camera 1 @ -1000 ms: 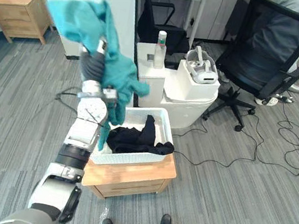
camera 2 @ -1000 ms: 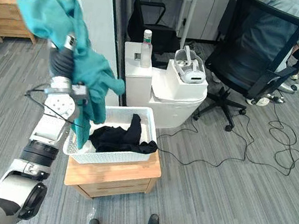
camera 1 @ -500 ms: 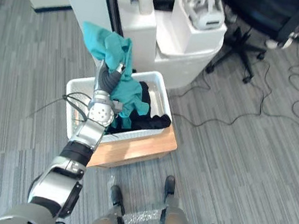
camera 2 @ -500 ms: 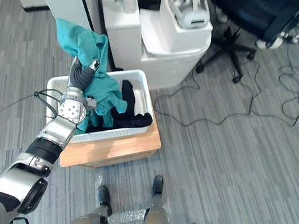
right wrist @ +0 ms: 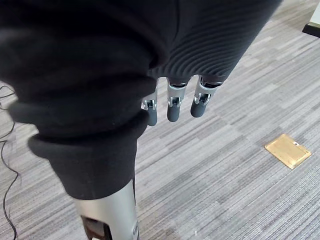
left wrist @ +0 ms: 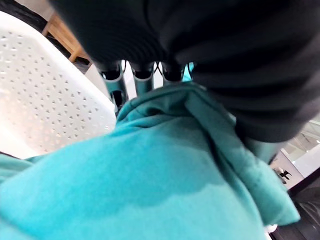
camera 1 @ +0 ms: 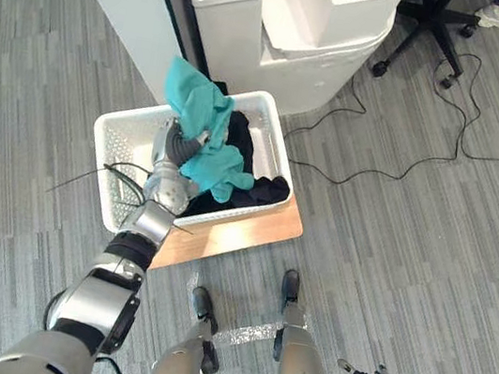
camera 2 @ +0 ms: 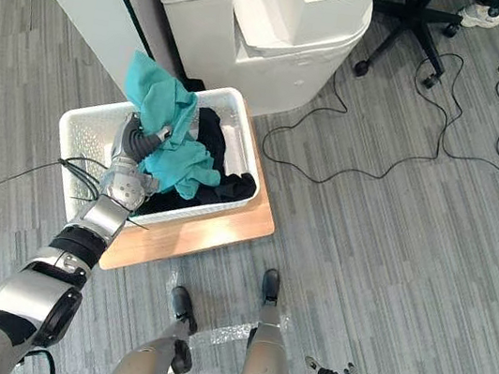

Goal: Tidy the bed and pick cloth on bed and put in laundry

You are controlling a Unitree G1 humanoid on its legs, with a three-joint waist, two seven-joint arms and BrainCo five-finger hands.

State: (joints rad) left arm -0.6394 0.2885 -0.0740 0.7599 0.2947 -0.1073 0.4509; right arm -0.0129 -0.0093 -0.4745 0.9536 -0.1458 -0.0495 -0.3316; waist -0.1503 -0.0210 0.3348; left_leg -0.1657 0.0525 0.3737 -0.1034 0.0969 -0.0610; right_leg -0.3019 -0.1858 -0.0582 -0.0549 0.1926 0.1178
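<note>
Plainly, the white laundry basket (camera 1: 109, 141) sat on a low wooden stand (camera 1: 242, 233); the teal cloth (camera 1: 205, 118) hung over the basket's middle, its long axis running from 11 to 5 o'clock, draped across the left hand (camera 1: 180, 145), which reached in from 7 o'clock; whether its fingers gripped could not be told under the folds. Well apart at 5 o'clock, the right hand (right wrist: 172, 105) hung with fingers loose and straight over the floor; the drop looked to be the left's alone.
</note>
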